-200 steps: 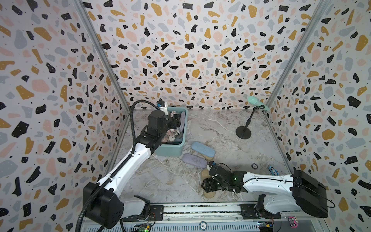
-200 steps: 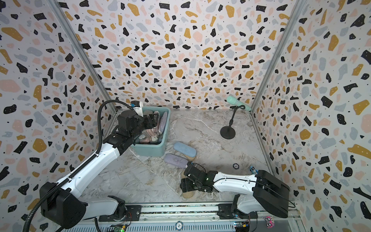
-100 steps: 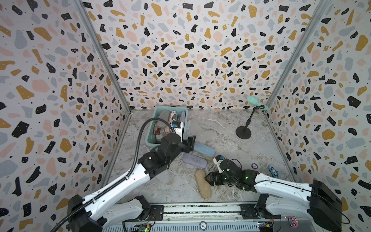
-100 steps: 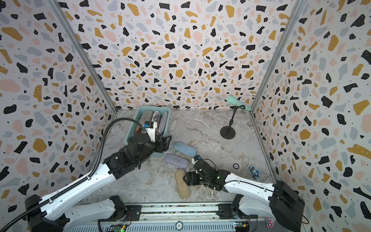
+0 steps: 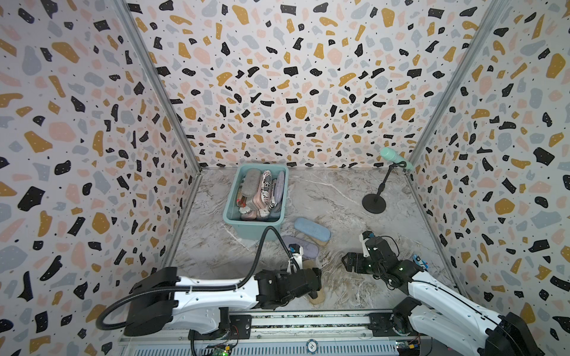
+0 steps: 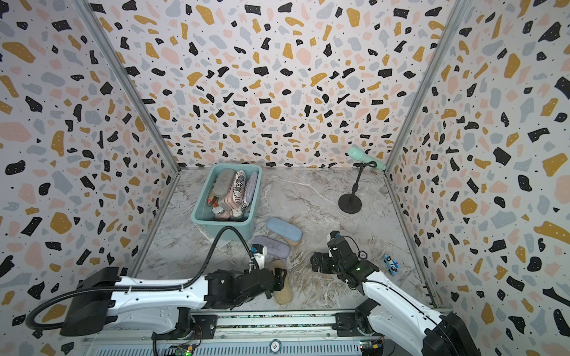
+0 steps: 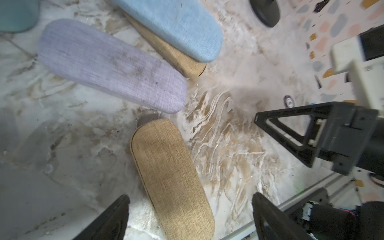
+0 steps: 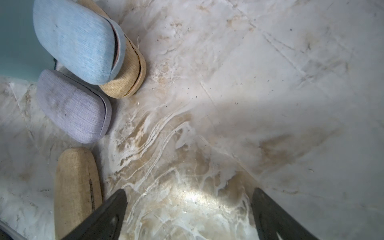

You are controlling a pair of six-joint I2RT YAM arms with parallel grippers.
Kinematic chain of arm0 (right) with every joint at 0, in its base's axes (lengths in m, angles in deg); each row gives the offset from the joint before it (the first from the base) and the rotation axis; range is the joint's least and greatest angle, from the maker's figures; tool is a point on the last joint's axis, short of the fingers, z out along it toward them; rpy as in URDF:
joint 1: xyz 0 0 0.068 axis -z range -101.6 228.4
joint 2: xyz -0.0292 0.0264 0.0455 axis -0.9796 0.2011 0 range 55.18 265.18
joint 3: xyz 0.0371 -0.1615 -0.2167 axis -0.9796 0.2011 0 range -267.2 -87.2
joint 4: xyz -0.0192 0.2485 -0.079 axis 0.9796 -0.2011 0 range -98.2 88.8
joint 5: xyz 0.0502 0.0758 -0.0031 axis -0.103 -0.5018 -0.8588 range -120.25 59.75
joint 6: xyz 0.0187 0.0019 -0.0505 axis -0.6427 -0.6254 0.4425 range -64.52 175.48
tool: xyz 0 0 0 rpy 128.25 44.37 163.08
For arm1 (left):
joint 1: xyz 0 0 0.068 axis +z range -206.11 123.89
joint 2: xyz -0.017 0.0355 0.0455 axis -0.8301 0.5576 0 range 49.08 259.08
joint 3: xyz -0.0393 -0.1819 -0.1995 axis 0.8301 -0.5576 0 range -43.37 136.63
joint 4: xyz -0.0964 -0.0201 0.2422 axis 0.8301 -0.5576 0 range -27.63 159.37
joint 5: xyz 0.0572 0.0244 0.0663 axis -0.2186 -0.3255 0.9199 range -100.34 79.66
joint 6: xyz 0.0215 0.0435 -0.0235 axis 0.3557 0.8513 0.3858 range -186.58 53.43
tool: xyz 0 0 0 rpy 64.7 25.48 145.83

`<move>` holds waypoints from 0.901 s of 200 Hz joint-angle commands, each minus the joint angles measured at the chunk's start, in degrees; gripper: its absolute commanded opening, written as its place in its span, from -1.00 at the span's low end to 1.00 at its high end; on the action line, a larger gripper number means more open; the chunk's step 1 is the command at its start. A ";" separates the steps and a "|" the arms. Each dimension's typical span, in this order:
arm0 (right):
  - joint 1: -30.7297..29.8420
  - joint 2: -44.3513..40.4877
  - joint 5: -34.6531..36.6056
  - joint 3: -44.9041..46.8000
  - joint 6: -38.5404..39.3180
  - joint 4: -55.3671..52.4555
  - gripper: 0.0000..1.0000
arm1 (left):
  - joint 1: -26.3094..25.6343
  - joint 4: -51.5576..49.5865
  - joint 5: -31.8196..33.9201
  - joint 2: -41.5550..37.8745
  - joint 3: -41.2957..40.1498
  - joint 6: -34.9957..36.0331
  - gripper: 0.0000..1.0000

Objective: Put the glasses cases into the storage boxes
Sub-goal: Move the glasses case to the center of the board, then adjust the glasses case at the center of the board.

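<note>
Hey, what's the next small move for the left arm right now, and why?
Probably lower the left jaws and close them on the front tan case. In the left wrist view they stand open to either side of its near end, and it lies flat on the table with nothing on top, unlike the second tan case under the light blue case.

White arms [image 5: 212,289], black joints [image 5: 277,286], ribbed cable [image 5: 270,228], black right end effector [image 5: 348,262].

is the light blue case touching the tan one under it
Touching. The right wrist view shows the light blue case lying on the tan case beneath it, edge pressed on the tan fabric.
</note>
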 commanded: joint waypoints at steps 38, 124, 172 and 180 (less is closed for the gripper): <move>0.48 -5.13 -0.71 2.20 0.71 -0.17 0.92 | -0.61 -3.73 -1.15 14.21 7.96 -2.90 0.86; 0.50 -6.70 -2.37 4.08 1.24 2.69 0.91 | -1.35 -10.73 -1.40 19.99 12.43 2.03 0.79; 0.50 -7.34 -4.11 4.73 1.68 3.99 0.86 | -1.34 -10.30 -0.43 21.09 11.87 6.69 0.57; 0.49 -7.34 -4.35 4.66 1.77 4.16 0.85 | -1.39 -10.44 -0.49 21.26 11.82 7.54 0.55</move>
